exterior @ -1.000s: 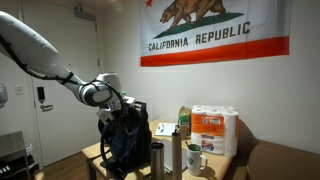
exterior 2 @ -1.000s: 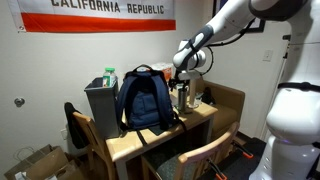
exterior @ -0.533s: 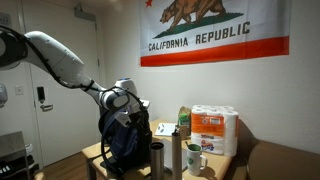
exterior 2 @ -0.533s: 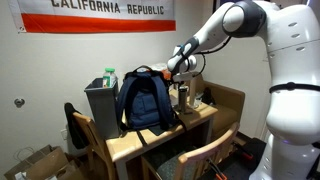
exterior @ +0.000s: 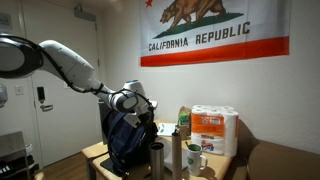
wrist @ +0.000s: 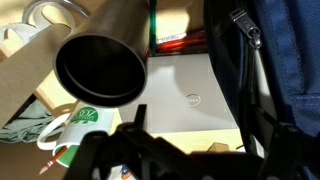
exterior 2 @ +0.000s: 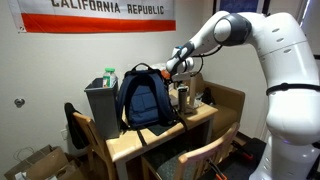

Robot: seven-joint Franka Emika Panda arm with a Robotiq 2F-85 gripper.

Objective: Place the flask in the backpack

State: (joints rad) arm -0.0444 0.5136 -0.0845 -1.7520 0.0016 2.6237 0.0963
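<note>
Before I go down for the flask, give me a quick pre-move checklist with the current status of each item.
1. Flask upright on the table: ok.
2. Gripper free of load: ok, it hovers by the top of the backpack and the flask is not held.
3. Jaws open enough: ok, they are fully open.
4. Room around the flask: not ok, the silver cylinder and the white mug stand close beside it.
5. Backpack upright: ok in both exterior views.
6. Backpack zip open: cannot tell.
</note>
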